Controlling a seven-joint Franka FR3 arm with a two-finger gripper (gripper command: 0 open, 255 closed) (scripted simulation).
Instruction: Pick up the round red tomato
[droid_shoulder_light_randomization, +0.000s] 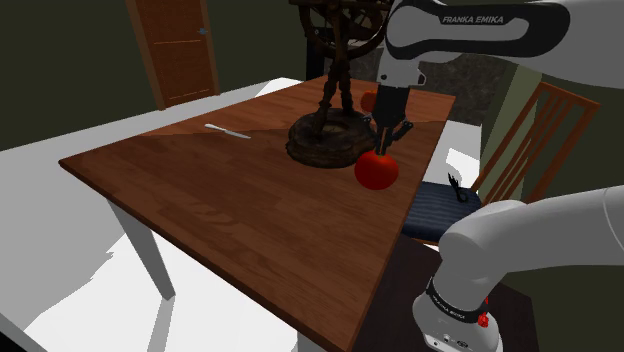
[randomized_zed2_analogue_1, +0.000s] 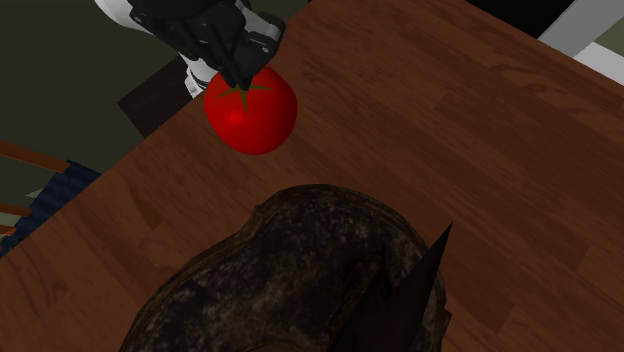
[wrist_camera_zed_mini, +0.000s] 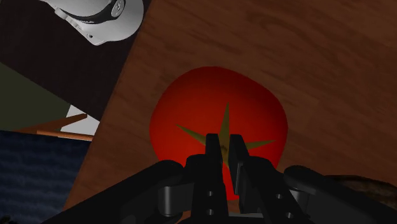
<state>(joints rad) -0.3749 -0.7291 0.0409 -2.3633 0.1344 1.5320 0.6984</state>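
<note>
Plainly, with the claw pressed together just above the tomato, nothing can be gripped, and it could be knocked off the counter edge nearby.

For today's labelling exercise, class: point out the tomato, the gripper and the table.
tomato (randomized_zed2_analogue_1: 255, 120), second exterior view, red skin below the stalk.
gripper (wrist_camera_zed_mini: 224, 144), wrist view, midway between fingertips.
table (droid_shoulder_light_randomization: 230, 210), shoulder view, bare wooden top.

Dim renders; a small highlight glints on the tomato.
</note>
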